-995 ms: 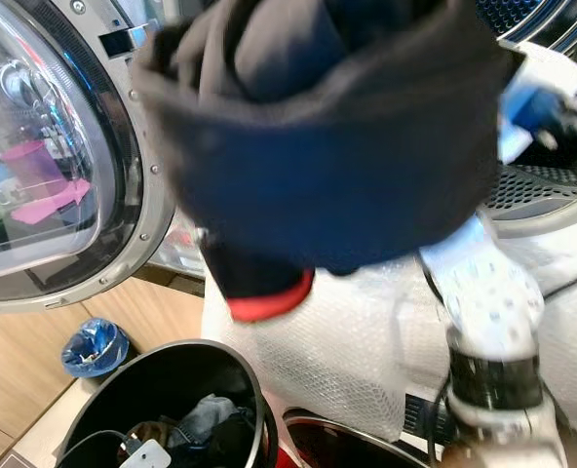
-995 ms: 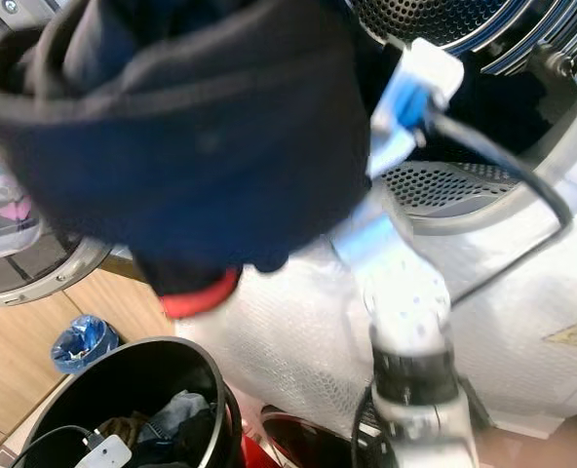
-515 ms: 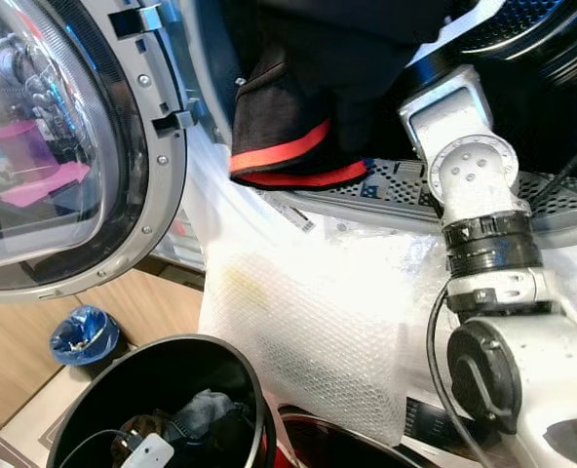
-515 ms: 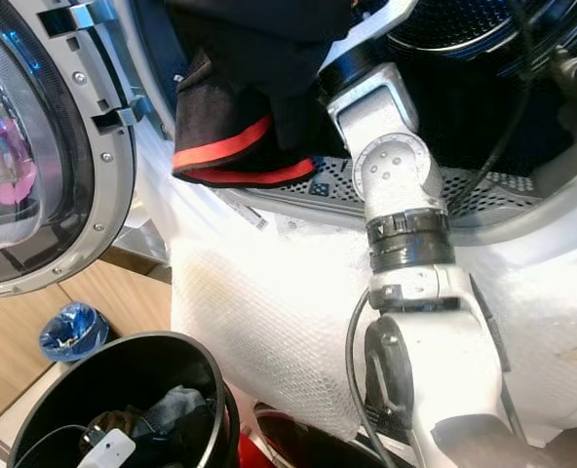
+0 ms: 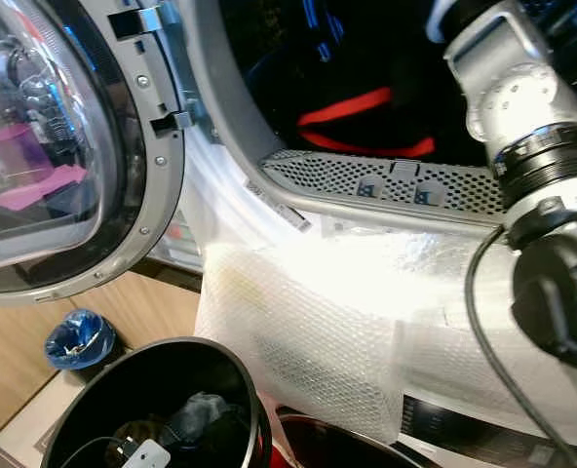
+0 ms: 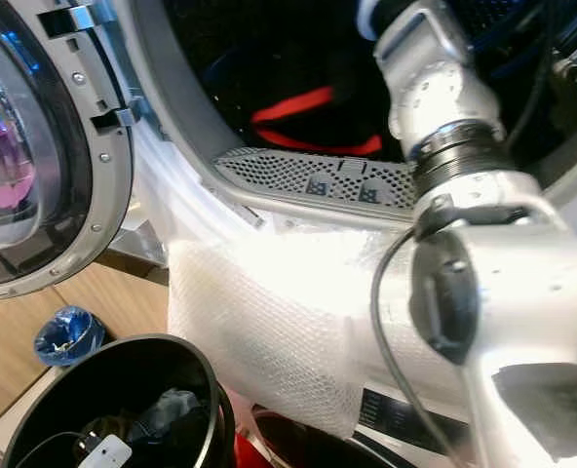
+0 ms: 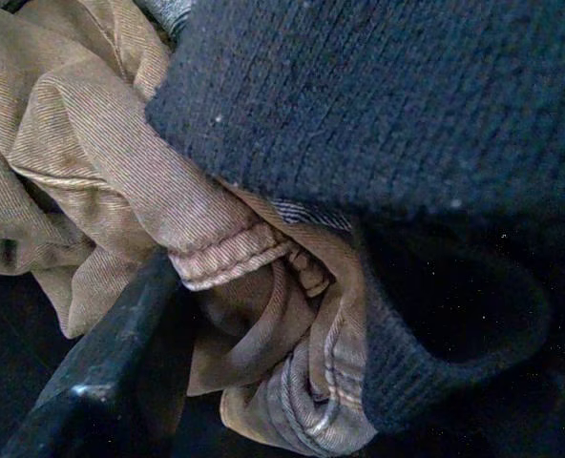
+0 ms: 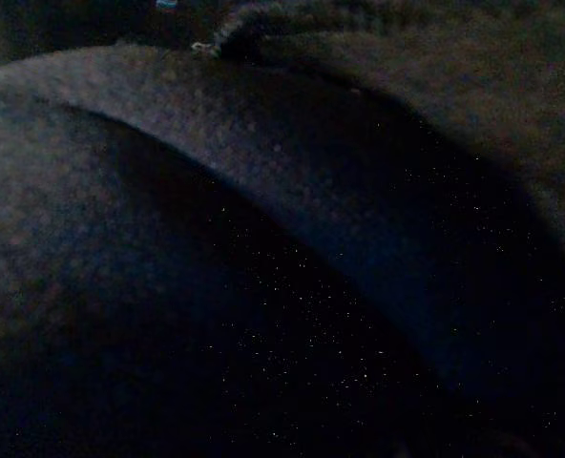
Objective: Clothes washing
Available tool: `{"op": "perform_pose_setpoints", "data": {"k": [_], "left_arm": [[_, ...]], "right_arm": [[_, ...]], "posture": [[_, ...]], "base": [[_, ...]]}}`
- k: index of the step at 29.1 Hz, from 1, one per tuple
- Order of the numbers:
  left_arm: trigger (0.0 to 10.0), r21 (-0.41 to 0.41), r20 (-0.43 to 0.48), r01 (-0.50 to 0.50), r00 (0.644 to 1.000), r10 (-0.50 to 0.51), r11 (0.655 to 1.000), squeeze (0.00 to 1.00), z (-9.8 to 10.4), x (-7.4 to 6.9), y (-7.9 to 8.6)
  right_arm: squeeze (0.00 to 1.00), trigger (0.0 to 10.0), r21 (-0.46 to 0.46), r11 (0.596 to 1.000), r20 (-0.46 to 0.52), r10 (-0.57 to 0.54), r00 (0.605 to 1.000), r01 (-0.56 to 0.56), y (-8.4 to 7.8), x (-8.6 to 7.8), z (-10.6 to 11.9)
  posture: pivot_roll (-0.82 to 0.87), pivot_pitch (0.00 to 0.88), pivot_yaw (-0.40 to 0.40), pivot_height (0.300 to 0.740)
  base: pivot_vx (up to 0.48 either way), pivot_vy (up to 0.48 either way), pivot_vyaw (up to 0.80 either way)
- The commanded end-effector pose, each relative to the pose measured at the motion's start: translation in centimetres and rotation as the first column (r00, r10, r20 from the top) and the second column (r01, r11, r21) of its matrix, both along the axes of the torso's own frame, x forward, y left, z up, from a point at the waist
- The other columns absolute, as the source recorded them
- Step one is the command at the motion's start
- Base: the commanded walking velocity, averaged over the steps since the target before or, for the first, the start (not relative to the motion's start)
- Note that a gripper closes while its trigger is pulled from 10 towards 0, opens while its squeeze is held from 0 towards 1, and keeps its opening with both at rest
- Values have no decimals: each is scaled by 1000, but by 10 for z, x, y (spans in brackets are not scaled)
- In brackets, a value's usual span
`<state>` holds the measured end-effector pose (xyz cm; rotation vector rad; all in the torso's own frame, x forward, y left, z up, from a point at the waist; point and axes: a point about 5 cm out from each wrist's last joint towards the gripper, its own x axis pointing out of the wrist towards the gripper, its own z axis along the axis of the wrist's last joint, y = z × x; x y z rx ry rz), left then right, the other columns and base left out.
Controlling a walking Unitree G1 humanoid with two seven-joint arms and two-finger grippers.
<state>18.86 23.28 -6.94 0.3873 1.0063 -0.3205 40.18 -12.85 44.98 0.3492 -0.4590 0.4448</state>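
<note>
the right arm (image 5: 522, 107) is seen reaching into the open drum of the washing machine (image 5: 269, 146), its wrist lost in the dark interior. the right gripper itself is hidden inside the drum; whether its fingers are apart or together cannot be told. the dark garment with red stripes (image 5: 362, 122) lies inside the drum, just behind the perforated metal lip (image 5: 386, 180). in the right wrist view dark fabric (image 8: 263, 191) is pressed close to the camera, very dim. the round glass door (image 5: 64, 146) is swung open on the robot's left. white bubble wrap (image 5: 308, 322) is draped over the machine's front below the opening. a black bin (image 5: 230, 380) stands on the floor below, with clothes (image 5: 196, 424) inside it. a small blue bag (image 5: 76, 336) sits near the wooden wall beside the bin. in the left wrist view one black finger (image 7: 101, 367) of the left gripper is seen against tan trousers (image 7: 101, 172), with a dark navy knit (image 7: 387, 105) lying over them; the other finger is not made out, so the finger state cannot be told.
</note>
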Motion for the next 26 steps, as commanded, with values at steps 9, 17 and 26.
{"op": "perform_pose_setpoints", "data": {"k": [9,17,26], "left_arm": [[10000,-14,-56,-34,998,33,999,0,-15,-30,-4],[10000,-6,-49,-51,998,51,999,0,-17,-35,-4],[10000,-7,-48,-47,998,47,999,0,-17,-36,-4]], "right_arm": [[0,0,40,886,-47,-460,887,462,-33,-13,38],[0,10000,1,881,-113,-471,875,474,-12,-5,23],[1000,10000,-140,890,-158,-454,877,435,6,7,-6]], "posture": [[-11,0,90,740],[16,10,79,740],[27,24,89,740]], "base": [[0,0,0],[0,0,0],[0,0,0]]}}
